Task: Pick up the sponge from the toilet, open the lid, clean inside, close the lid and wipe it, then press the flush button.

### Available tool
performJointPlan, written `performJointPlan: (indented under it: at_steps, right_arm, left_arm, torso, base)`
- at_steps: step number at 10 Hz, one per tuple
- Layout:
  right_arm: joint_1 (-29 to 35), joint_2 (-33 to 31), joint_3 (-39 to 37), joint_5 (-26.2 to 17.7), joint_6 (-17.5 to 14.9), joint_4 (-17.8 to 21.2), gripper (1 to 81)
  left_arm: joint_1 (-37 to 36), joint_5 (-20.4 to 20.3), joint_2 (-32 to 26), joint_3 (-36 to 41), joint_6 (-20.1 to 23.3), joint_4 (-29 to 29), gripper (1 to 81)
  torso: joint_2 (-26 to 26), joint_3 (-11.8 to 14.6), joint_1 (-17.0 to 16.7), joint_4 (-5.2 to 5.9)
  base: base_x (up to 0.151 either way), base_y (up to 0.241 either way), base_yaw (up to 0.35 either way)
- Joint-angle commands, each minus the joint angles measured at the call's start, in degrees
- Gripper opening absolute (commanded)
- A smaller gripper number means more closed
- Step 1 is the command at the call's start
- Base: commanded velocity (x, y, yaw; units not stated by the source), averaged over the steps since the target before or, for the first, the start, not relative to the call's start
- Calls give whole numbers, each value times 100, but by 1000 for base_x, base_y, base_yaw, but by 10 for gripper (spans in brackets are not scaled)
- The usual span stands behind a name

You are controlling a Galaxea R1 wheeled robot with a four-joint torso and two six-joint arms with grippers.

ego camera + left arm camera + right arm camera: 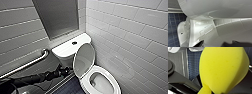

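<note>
We see the lid [84, 60] raised, its long axis nearly upright, inner face toward the toilet [110, 75] bowl. Our left end effector [65, 71] sits beside the lid's lower edge, fingers spread. Our right end effector [205, 88] pinches the sponge [223, 69].

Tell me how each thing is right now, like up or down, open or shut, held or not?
lid: up, standing open.
seat: down.
toilet: uncovered.
flush button: nothing touching it.
sponge: held, squashed in the right claw.
left claw: low beside the lid's edge; can't tell if it touches.
</note>
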Motion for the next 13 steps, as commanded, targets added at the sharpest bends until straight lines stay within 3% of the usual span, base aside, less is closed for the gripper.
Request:
performJointPlan:
  at_steps: [1, 3, 7, 9, 10, 12, 13]
  right_arm:
    - [-142, -51, -160, -523, -6, -270, 10]
    - [-150, 107, -529, -883, 3, -270, 10]
    - [-150, 467, -1074, -1551, 38, -138, 10]
    - [-203, 634, -1355, -1605, 442, 27, 10]
    - [-229, 686, -1303, -1552, 296, 436, 10]
    - [-238, 731, -1083, -1604, -1104, 1690, 10]
    - [-212, 653, -717, -1665, -2421, 2814, 10]
  left_arm:
    - [-751, 227, 137, 148, 14, -35, 811]
    - [-663, 508, 286, 596, 40, 70, 811]
    - [127, 552, -118, 1458, 75, 501, 811]
    - [716, 543, -520, 1580, 75, 903, 811]
    - [1102, 535, -713, 1598, 84, 1122, 811]
    - [1884, 473, -1031, 1607, 84, 1562, 811]
    - [2226, 473, -1119, 1642, 93, 1833, 811]
  torso:
    - [0, 0, 0, 0]
    - [0, 0, 0, 0]
    - [0, 0, 0, 0]
    - [0, 0, 0, 0]
    - [0, 0, 0, 0]
    - [0, 0, 0, 0]
    - [0, 0, 0, 0]
  base:
    - [0, 0, 0]
    - [0, 0, 0]
    - [0, 0, 0]
    - [0, 0, 0]
    - [0, 0, 0]
    - [0, 0, 0]
    - [0, 0, 0]
